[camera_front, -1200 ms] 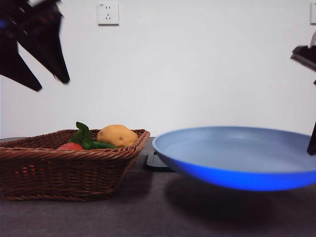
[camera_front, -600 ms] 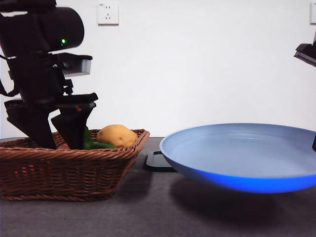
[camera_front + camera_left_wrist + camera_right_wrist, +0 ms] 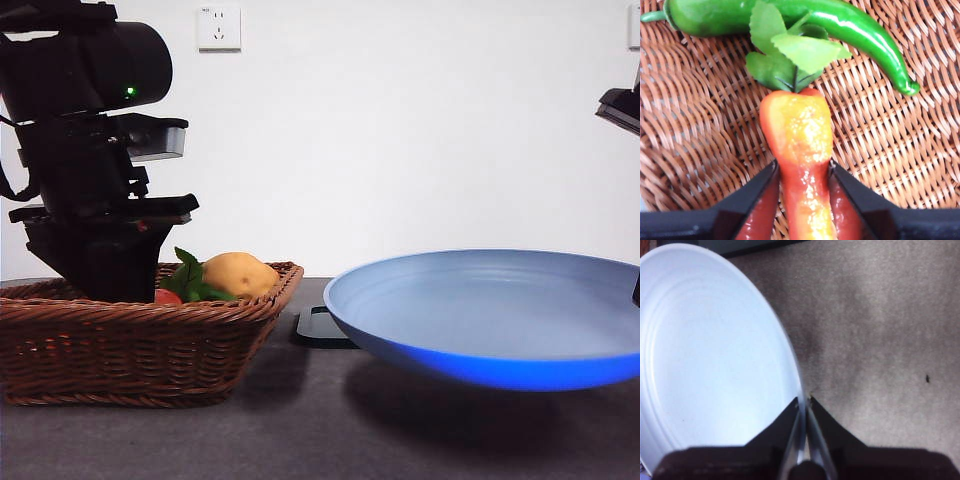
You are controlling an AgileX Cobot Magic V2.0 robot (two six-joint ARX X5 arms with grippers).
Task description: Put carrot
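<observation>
arm (image 3: 90, 150): black, boxy | lit green LED | grey camera block | claw: black jaws

Glossy orange-red carrot (image 3: 800, 150) w/ green leaf tuft is lying in wicker basket (image 3: 700, 140), part below leafy end sitting btwn left end effector (image 3: 802, 200) jaws.

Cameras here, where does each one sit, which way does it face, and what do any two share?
Front view: low at table height, looking level across at the brown wicker basket and glossy blue plate; the left arm's claw reaches into the basket.
Left wrist view: on the left arm, looking down into the basket; its claw grips the glossy orange-red toy carrot beside a green pepper.
Right wrist view: on the right arm, looking down; its claw pinches the plate's rim.
Shared: front and left wrist show the carrot.
</observation>
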